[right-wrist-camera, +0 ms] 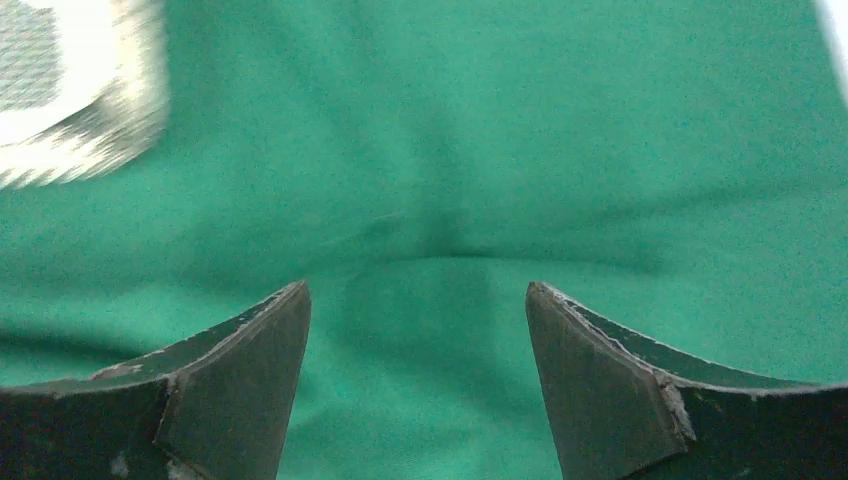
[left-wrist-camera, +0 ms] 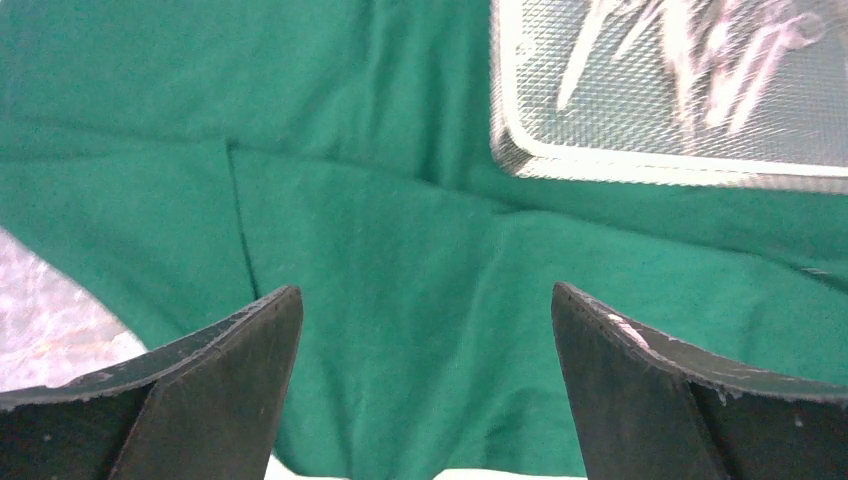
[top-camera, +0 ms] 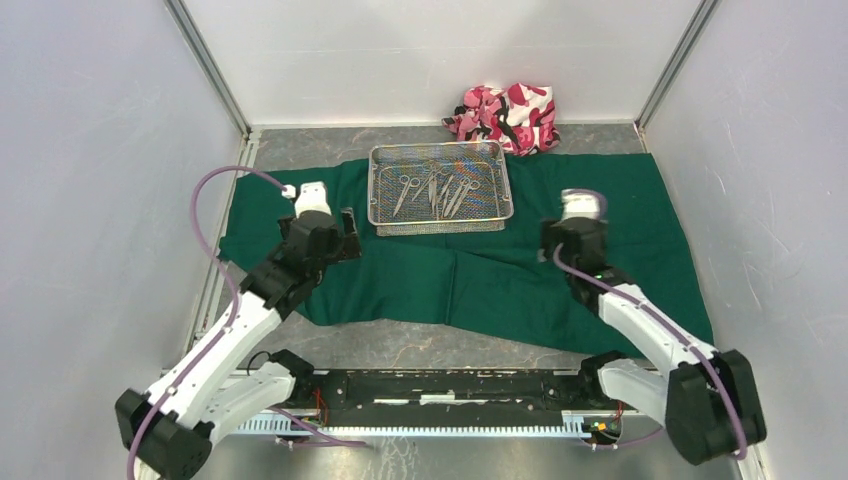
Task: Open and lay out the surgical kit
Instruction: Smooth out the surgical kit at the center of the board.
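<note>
Though spread almost flat, judged drape point(top-camera: 470, 280) limp and light, best pinched at a crease; found left gripper point(left-wrist-camera: 425, 290) and right gripper point(right-wrist-camera: 418, 287) parted, holding nothing

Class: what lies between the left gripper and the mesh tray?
Only creased green cloth, with nothing on it, lies between the left gripper and the tray. The left wrist view shows it.

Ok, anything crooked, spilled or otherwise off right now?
Nothing spilled or damaged. The green drape is not flat: a fold runs from the front of the mesh tray toward the near edge, which is uneven. The instruments lie inside the tray. A crumpled camouflage bundle sits behind it.
</note>
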Robot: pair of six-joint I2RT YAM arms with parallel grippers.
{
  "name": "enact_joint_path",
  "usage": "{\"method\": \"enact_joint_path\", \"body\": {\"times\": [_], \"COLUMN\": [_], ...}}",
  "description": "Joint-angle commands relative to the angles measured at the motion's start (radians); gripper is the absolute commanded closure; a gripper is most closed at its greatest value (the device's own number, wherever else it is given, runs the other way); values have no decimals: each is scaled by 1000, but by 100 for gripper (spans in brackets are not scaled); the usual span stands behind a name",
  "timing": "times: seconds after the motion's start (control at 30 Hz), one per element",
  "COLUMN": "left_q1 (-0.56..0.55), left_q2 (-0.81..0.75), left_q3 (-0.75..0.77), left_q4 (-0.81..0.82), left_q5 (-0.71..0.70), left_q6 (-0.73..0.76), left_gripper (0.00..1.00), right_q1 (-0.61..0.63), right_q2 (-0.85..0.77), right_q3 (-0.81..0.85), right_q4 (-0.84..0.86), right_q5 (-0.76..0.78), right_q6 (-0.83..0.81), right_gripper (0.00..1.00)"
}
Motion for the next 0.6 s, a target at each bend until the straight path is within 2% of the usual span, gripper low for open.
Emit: {"method": "enact_joint_path", "body": {"times": [0.0, 0.07, 0.13, 0.2, 0.3, 0.43, 0.57], "left_q1": [2, 27, 96, 208, 330, 363, 366], "left_q2": [114, 164, 209, 262, 382, 600, 729], "left_q3": [40, 56, 63, 72, 98, 158, 190], "left_q4": [-110, -154, -174, -168, -139, -148, -142], "left_q5": [-170, -195, -157, -70, -12, -99, -84], "left_q6": [-110, -151, -177, -163, -85, -13, 9], "left_gripper": [0, 0, 0, 1, 11, 23, 30], "right_q1": [240, 328, 404, 427, 429, 429, 429], "right_q2": [40, 54, 52, 26, -53, -166, -234], "right_q3": [-19, -22, -11, -10, -36, -95, -123], "right_q4": [15, 15, -1, -14, -7, 16, 48], "right_q5": [-266, -332, -291, -303, -351, -383, -375], "right_q6": [-104, -109, -127, -134, -112, -98, -87], "right_gripper": [15, 15, 15, 14, 13, 13, 11]}}
